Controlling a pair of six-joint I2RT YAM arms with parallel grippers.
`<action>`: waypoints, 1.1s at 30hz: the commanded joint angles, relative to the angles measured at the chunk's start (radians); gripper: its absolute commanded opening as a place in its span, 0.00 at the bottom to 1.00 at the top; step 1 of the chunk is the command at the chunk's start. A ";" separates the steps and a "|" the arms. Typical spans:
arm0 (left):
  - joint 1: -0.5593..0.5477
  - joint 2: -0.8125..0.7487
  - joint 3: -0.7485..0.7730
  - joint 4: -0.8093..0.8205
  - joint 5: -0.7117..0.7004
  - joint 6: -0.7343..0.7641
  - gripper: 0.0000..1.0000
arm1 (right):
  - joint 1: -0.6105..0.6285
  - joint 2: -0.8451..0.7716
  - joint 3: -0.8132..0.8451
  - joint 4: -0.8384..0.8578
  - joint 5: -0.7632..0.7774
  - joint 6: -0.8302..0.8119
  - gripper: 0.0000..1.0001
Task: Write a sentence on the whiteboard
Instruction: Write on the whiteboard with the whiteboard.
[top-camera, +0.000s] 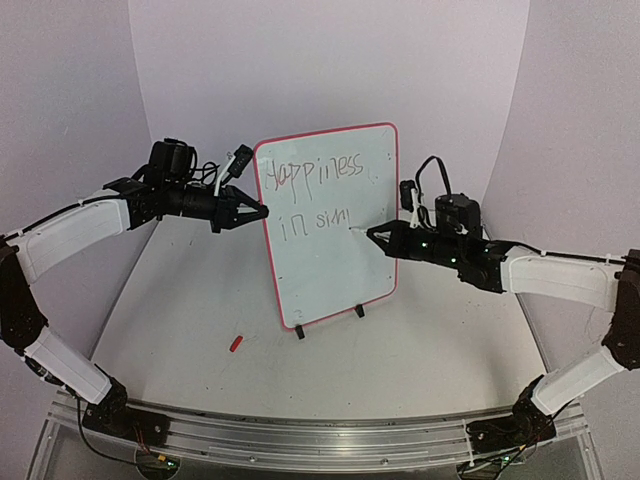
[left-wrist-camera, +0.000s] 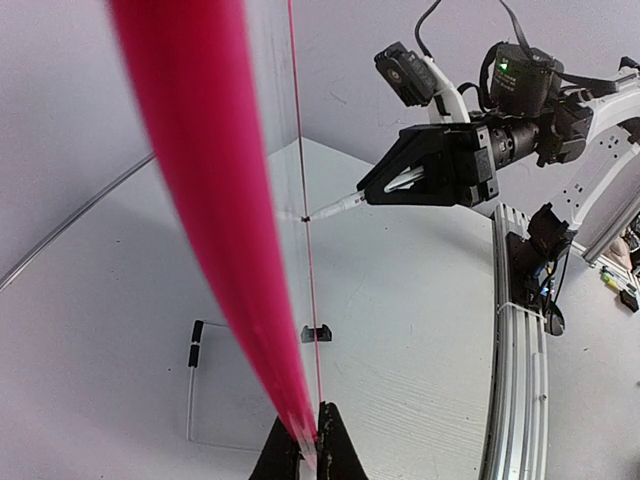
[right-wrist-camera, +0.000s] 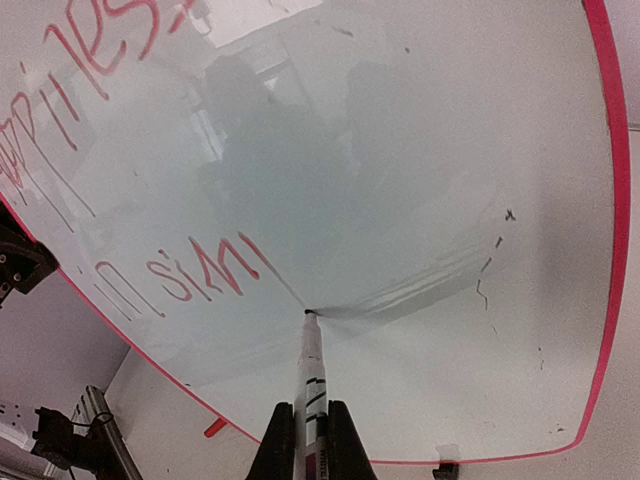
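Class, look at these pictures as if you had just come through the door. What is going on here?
A two-armed robot is writing on a whiteboard that stands on the table. The right claw holds a marker with its tip on the board. The left claw grips the board's left edge, seemingly to steady it. The sentence is unfinished: "happiness" on top, about "in sim" below. A small red piece, perhaps the cap, lies in front of the board.
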 joint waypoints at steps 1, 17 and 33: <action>-0.026 0.042 -0.021 -0.195 -0.023 0.069 0.00 | -0.002 -0.005 -0.038 -0.008 0.020 0.031 0.00; -0.027 0.042 -0.021 -0.193 -0.023 0.068 0.00 | 0.012 -0.072 0.050 0.028 -0.011 -0.022 0.00; -0.027 0.036 -0.021 -0.196 -0.028 0.070 0.00 | 0.014 0.028 0.123 0.063 -0.008 -0.032 0.00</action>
